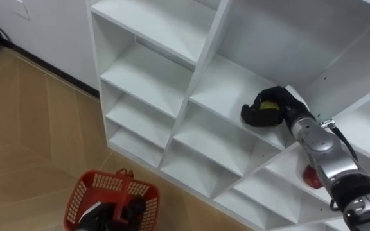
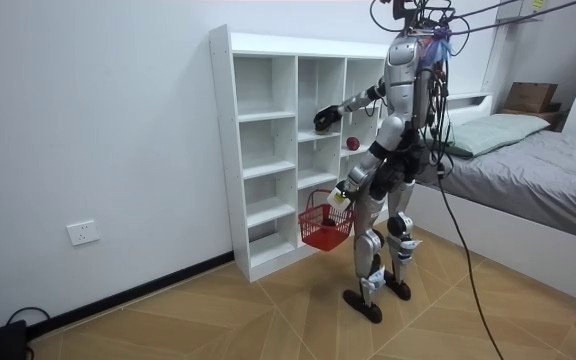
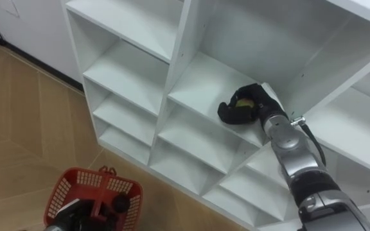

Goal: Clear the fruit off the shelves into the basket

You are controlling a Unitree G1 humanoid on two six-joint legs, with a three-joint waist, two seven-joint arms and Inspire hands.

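One closet (image 1: 148, 77), one basket (image 1: 77, 197), one yellow fruit (image 1: 269, 104), perhaps one red fruit (image 1: 311, 176).

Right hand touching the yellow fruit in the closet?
Touching. In the left eye view the right hand is curled round the yellow fruit, with no gap between them.

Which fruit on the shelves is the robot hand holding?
The yellow-green fruit, wrapped in the right robot hand; the red fruit lies untouched, lower and further right.

No text, number or sign can be read anywhere in these views. The closet (image 2: 225, 160) and the red basket (image 1: 81, 197) carry no legible label. The cardboard box (image 2: 530, 96) at upper right and the wall socket (image 2: 85, 233) at lower left are too small to show print.
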